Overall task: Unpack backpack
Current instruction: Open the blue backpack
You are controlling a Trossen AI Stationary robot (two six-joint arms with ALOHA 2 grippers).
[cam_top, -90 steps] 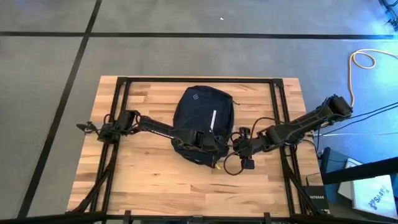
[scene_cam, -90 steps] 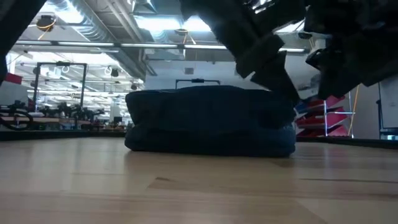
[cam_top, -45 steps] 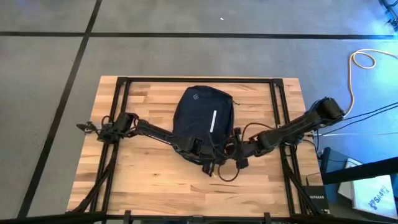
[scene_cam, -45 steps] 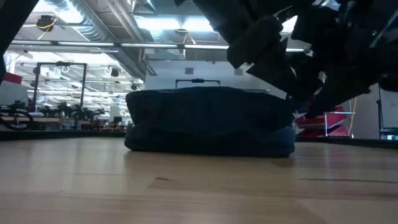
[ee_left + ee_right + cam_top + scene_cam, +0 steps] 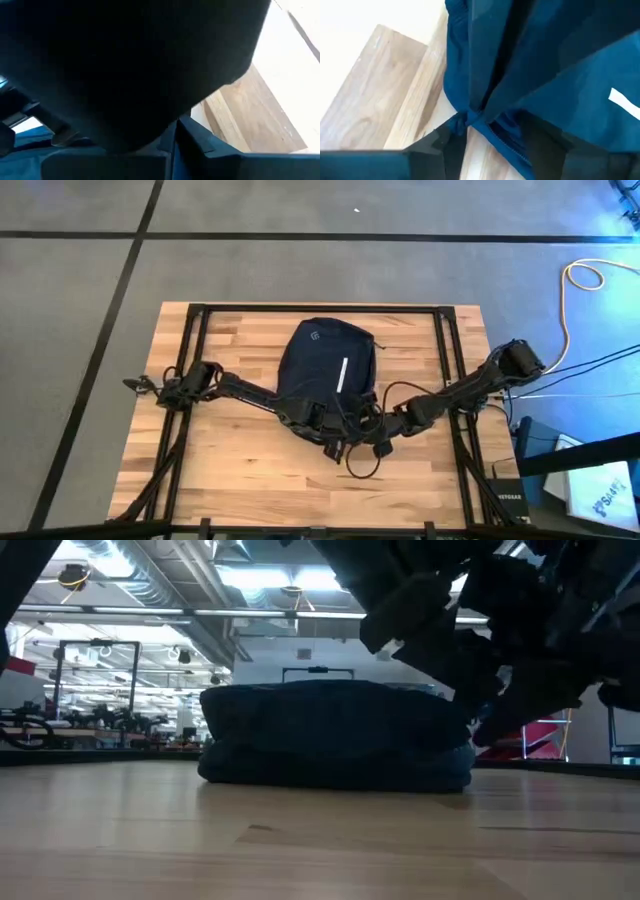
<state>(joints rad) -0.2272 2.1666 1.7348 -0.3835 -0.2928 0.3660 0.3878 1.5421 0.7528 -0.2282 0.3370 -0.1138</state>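
Navy backpack (image 5: pixel 327 370) between both grippers on wooden table (image 5: pixel 230 470)

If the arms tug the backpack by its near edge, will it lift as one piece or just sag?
Probably sag: the backpack is soft fabric, and in the right wrist view it folds and bunches. It lies low and flat on the table, so tipping or rolling looks unlikely. Its weight cannot be judged, since the contents are hidden.
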